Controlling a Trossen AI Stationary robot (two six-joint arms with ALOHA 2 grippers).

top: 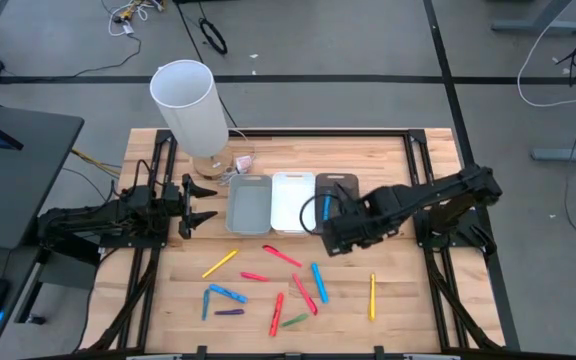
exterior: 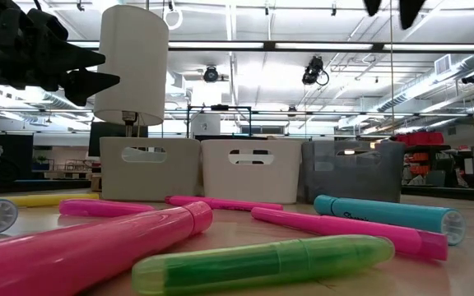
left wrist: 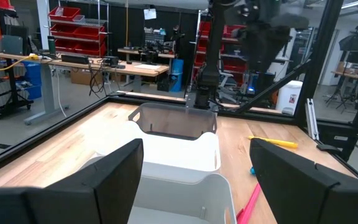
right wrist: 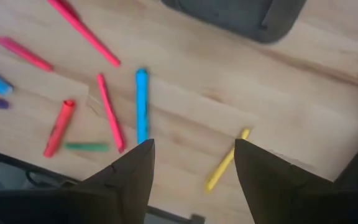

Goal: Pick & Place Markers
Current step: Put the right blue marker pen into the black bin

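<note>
Right claw [top: 326, 222] hanging spread and empty by the bins [top: 293, 201].
Markers [top: 273, 288] are lying scattered on the desk [top: 398, 300], none picked; likely it is lining up a pick. Left claw [top: 203, 203] is waiting spread, beside the grey bin.

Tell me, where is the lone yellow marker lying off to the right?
In the high view the yellow marker lies alone on the table's right side, past the blue marker, below the right gripper.

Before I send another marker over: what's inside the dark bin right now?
The right arm covers part of the dark bin from above, with a blue marker showing at that spot. The left wrist view shows its front wall, not its floor, so the contents cannot be told.
</note>
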